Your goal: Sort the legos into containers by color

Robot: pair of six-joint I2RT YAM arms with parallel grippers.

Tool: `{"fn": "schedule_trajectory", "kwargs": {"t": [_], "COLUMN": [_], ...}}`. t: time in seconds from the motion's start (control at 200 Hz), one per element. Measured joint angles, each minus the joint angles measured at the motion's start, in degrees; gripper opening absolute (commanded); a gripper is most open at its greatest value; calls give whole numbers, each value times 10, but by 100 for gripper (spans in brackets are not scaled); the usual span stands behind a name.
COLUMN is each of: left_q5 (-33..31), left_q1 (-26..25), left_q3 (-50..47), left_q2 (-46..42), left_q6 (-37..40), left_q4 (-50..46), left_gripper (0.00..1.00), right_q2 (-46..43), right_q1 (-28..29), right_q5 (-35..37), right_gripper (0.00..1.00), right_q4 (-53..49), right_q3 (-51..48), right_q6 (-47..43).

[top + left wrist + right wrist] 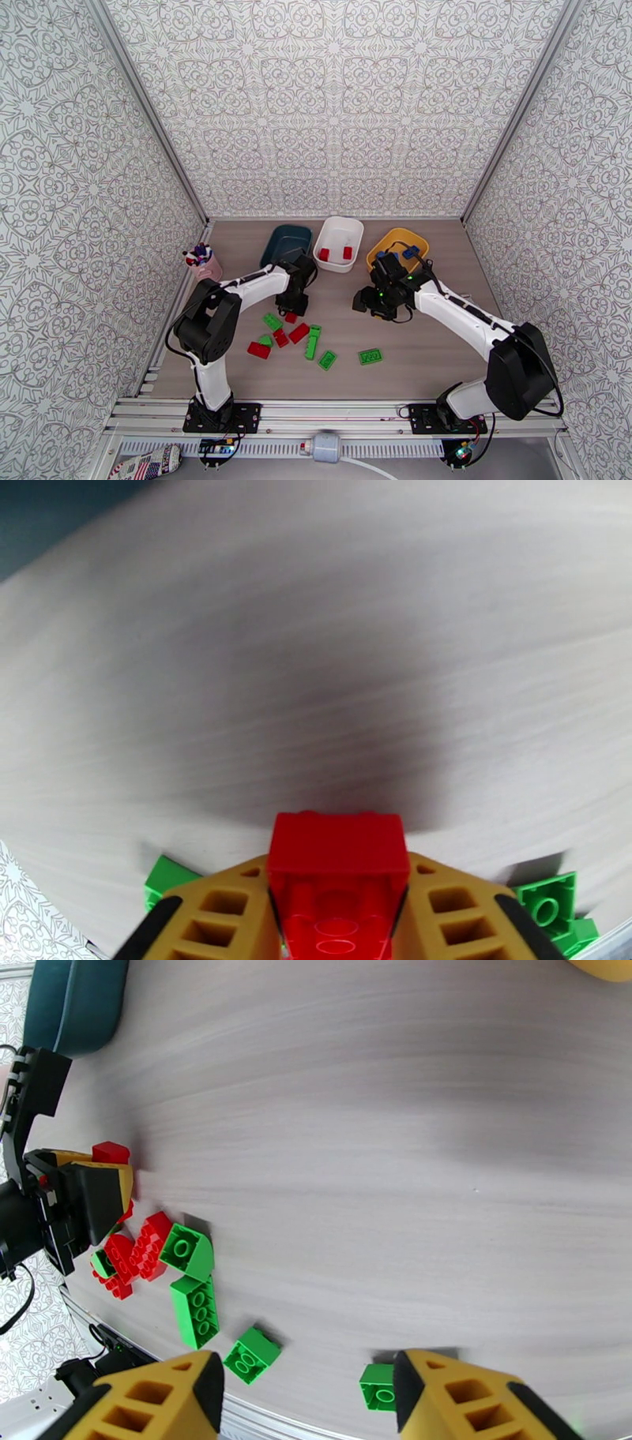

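The left gripper (338,871) pinches a red brick (336,841); the right gripper (304,1390) hangs spread.

From above, the left gripper stands at the 12 o'clock edge of the loose legos (288,335), a red-and-green scatter at about 7 o'clock from the middle of the table (442,339). Its two fingers press the red brick's sides (whether the brick is clear of the wood I cannot tell). A flat green brick (370,356) lies apart at the scatter's 3 o'clock. Along the table's far edge sit the dark teal tray (286,241) at 11 o'clock, the white tray (340,229) at 12 o'clock with two red bricks (324,254) inside, and the yellow tray (395,235) at 1 o'clock holding blue bricks (410,253). The right gripper's fingers stand wide apart with nothing between them, above the table near the yellow tray.
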Motion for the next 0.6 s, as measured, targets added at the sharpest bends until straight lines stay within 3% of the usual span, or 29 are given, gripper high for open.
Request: {"fn": "schedule_trajectory", "kwargs": {"t": [0.155,0.315,0.6], "left_q5": [20,83,214], "left_q1": [1,9,45], "left_q3": [13,48,163], "left_q2": [-33,-62,-10], "left_q6": [-22,-70,-171], "left_q4": [-1,19,111], "left_gripper": [35,36,37], "right_q2": [29,61,93], "right_q1": [0,0,-24], "right_q5": [-9,-37,-77], "right_gripper": [62,62,62], "right_q4": [12,46,88], "right_q3": [33,58,87], "right_q6": [1,14,32]}}
